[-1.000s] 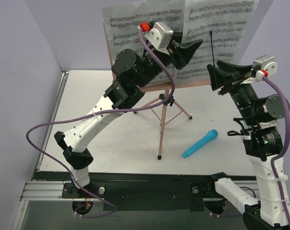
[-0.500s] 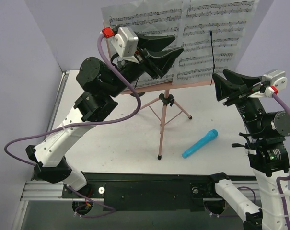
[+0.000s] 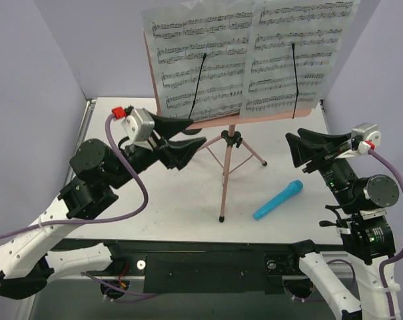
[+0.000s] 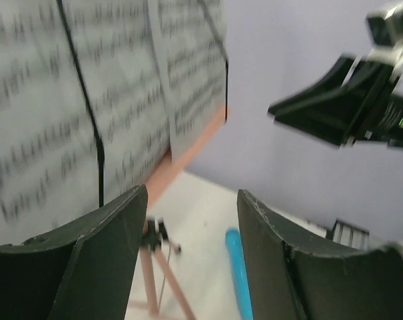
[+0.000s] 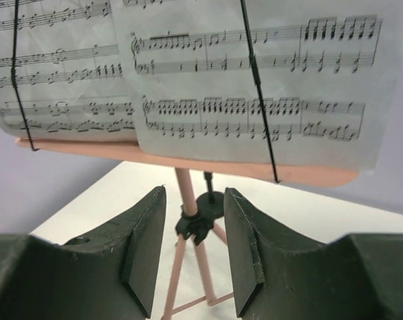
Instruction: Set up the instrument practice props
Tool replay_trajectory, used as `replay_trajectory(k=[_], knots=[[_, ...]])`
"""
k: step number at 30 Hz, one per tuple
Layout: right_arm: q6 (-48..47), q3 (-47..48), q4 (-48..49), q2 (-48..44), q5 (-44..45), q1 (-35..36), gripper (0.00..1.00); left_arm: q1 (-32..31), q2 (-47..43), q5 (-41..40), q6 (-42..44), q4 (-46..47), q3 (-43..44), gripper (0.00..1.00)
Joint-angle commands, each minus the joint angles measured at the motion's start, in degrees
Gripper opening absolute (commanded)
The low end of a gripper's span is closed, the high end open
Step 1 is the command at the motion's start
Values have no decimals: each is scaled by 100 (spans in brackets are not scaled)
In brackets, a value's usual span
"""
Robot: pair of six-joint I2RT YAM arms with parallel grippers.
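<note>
The left gripper (image 3: 190, 133) has swung back and down from the sheets (image 3: 198, 57). It now hangs over the left side of the table (image 3: 154, 200), jaws well apart and empty. The right gripper (image 3: 293, 148) has dropped lower too, near the right edge, jaws a little apart and holding nothing. The stand (image 3: 224, 179) is upright at the far middle. The two sheets sit side by side on it, each under a black wire (image 3: 294, 80). A blue tube (image 3: 278, 200) lies toward the front right.
</note>
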Motion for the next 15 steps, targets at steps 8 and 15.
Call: replay_trajectory(k=[8, 15], knots=[[1559, -1509, -743, -814, -547, 45, 35, -28, -2558, -1584, -480, -297, -3621, 74], [2201, -2873, -866, -1272, -302, 54, 45, -28, -2762, -2227, -998, -113, -4667, 85]])
